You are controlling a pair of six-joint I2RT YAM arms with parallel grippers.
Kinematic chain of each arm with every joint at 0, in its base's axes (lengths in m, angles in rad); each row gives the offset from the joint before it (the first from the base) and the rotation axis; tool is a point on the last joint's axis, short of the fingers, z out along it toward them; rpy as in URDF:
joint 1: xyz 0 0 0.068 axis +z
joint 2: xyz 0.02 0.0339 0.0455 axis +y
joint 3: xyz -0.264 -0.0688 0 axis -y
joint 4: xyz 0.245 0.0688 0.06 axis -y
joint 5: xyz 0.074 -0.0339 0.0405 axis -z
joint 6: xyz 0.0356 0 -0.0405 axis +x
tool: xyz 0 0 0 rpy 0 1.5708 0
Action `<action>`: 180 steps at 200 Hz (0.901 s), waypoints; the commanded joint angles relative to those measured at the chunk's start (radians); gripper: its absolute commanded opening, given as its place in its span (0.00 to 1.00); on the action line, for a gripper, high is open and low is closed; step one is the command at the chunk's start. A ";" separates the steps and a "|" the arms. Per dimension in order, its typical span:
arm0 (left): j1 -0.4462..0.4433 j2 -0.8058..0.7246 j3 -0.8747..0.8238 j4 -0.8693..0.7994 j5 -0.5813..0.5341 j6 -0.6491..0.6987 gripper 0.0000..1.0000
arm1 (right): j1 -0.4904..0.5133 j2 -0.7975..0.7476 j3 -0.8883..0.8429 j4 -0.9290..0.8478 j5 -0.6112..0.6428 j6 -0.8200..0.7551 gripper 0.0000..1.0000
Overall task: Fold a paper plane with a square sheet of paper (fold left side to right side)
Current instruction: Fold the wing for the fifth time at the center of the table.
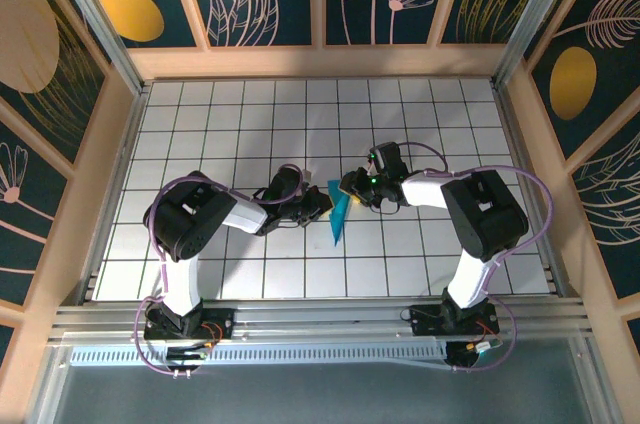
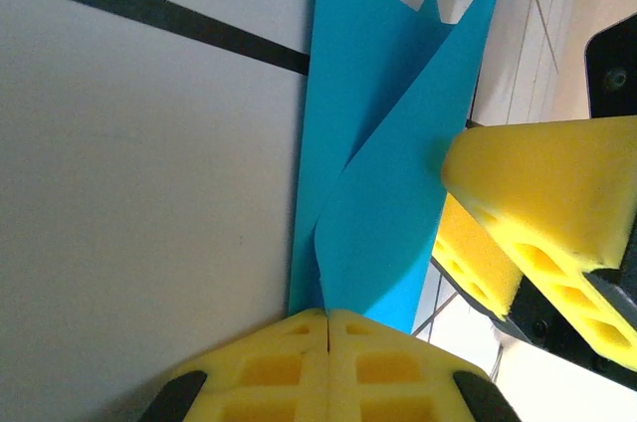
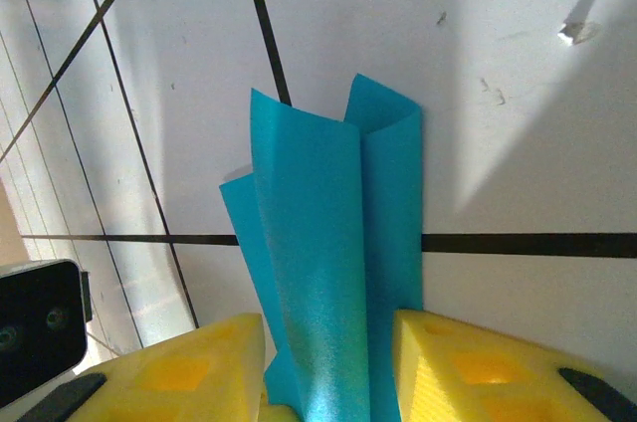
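Paper plane (image 1: 340, 214) lengthwise near-to-far, upright

In the overhead view the folded cyan paper (image 1: 339, 214) is too small to read its creases, its far end runs in among the pincers, and the right wrist picture's bottom edge cuts off the right pincer (image 3: 328, 372) and the paper between its pads.

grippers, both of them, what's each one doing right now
left gripper: jaws shut on the blue folded paper.
right gripper: jaws partly apart, with the same paper between them, not yet gripping it.
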State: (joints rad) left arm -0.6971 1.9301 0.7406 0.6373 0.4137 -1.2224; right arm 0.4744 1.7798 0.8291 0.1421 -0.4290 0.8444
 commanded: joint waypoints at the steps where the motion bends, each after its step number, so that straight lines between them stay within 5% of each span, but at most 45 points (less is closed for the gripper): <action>1: -0.025 -0.006 -0.012 -0.088 0.005 -0.012 0.01 | 0.014 0.027 -0.015 -0.006 0.001 -0.003 0.40; 180: -0.028 0.009 -0.026 -0.166 -0.037 -0.012 0.00 | 0.001 -0.055 -0.010 -0.008 -0.003 0.010 0.40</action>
State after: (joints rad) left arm -0.7071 1.9228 0.7326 0.6334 0.3904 -1.2232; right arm 0.4747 1.7737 0.8291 0.1455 -0.4355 0.8474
